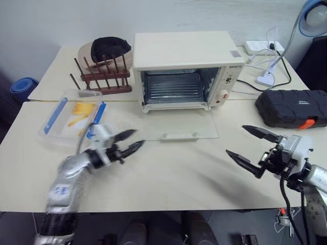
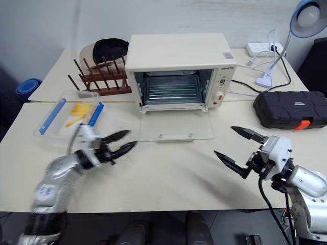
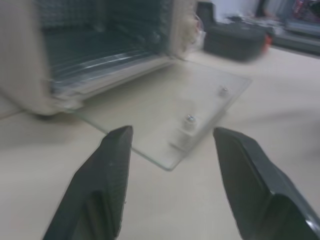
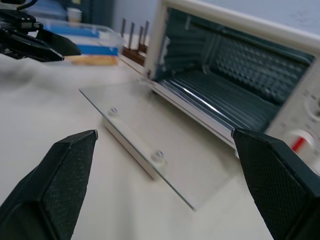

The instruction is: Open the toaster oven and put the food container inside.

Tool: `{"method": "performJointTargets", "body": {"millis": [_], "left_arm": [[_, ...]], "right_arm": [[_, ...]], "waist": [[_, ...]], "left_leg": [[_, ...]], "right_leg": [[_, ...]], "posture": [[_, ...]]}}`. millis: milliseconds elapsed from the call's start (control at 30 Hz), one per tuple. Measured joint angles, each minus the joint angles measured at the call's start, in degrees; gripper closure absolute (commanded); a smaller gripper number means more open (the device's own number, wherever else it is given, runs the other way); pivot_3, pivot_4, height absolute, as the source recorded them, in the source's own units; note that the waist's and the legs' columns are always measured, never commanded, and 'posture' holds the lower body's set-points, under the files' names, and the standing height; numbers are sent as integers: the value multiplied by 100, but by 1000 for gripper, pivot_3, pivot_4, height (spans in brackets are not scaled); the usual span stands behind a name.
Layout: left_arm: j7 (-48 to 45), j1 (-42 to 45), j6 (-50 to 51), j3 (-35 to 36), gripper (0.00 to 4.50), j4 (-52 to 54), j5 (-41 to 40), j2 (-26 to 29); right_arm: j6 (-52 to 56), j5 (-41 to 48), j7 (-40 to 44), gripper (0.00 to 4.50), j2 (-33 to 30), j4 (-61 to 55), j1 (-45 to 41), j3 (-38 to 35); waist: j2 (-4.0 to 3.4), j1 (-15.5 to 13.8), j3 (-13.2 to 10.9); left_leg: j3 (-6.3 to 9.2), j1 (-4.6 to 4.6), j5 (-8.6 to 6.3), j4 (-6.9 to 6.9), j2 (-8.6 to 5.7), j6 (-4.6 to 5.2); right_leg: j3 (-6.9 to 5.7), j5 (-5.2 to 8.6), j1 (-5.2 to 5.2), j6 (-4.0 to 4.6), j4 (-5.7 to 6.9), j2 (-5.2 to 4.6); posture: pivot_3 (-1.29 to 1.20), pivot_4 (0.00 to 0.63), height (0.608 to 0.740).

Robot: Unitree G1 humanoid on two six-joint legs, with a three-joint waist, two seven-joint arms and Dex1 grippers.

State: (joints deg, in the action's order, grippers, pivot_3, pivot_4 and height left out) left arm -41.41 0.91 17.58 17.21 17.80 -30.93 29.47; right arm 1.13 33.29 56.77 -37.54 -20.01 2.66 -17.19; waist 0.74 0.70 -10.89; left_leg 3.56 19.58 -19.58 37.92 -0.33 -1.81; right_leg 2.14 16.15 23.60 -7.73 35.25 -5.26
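One oven (image 1: 181, 56), one food box (image 1: 74, 115), one cap (image 1: 104, 51), one rack (image 1: 102, 76), one black case (image 1: 291, 107), two grippers (image 1: 125, 145) (image 1: 250, 148).

left arm (image 1: 66, 181): silver-grey metal shell, rounded segments; a small white label with blue marks on the forearm; darker ribbed section toward the lower end
left gripper (image 1: 127, 143): two black pointed fingers on a white and grey wrist block; inner faces finely textured
right arm (image 1: 319, 178): silver-grey casing; black cables looping down beside it
right gripper (image 1: 253, 148): two long black tapered fingers, dimpled pads, on a white housing with black fittings
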Motion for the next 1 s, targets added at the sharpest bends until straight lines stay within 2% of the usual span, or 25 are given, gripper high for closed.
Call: {"method": "performJointTargets", "body": {"millis": [100,167,267,367,467,600,700,767,900,1000], "left_arm": [[290,-962,430,1160,66,508,-511,177],[518,-1718,700,1957,24,684,-864,81],[1092,-2277,991,2834,24,669,-1215,-231],[1867,-2440,1443,3245,24,608,-1411,-363],[2701,-2068,2102,3354,24,612,-1837,-207],[4038,-945,3370,3295,24,603,-3166,546],[5252,-239,3832,3053,24,563,-4232,595],[6420,350,4056,2724,24,269,-4797,612],[7778,910,4358,2256,24,-126,-5276,1042],[8393,1294,4502,1922,24,-422,-5445,1247]], "right_arm": [[1,84,165,0,75,-2,-247,265],[-118,67,288,0,253,24,-559,547],[-395,-74,512,0,430,232,-907,895],[-638,-197,668,0,591,475,-1083,1156],[-742,-262,738,0,635,676,-1128,1244],[-823,-272,879,0,626,854,-1237,1240],[-868,-288,961,0,622,955,-1255,1236],[-885,-307,1011,0,617,1042,-1296,1239],[-889,-348,1011,0,619,1109,-1331,1247],[-890,-406,974,0,635,1109,-1362,1265]], "waist": [[-1,-40,0],[2,-22,1],[4,-69,1],[7,-148,3],[11,-205,4],[16,-185,8],[16,-100,8],[16,-40,8],[16,10,8],[14,2,9]], "left_leg": [[-4,-2,-6,-1,-3,9],[-8,-2,-14,1,-1,17],[-9,-2,-16,2,-8,19],[-9,0,-16,5,-14,19],[8,0,-15,6,-40,16],[42,-6,-9,6,-42,3],[37,-4,-13,2,-43,-5],[36,6,-8,1,-39,-21],[36,6,-1,-4,-40,-43],[32,0,0,-5,-44,-45]], "right_leg": [[-2,0,-12,0,-22,-1],[0,0,-15,0,-30,-1],[-12,0,-22,0,-40,-2],[-26,1,-31,2,-44,-6],[-30,0,-33,1,-37,-9],[-35,-2,-35,2,-22,-13],[-29,-2,-26,1,-22,-15],[-28,-2,-11,1,-21,-9],[-18,0,1,2,-19,1],[-17,0,-2,2,-18,-1]], "posture": [[0,150,740],[0,150,740],[0,150,740],[0,150,740],[0,150,740],[0,150,740],[0,150,740],[0,150,740],[0,150,740],[0,150,740]]}}
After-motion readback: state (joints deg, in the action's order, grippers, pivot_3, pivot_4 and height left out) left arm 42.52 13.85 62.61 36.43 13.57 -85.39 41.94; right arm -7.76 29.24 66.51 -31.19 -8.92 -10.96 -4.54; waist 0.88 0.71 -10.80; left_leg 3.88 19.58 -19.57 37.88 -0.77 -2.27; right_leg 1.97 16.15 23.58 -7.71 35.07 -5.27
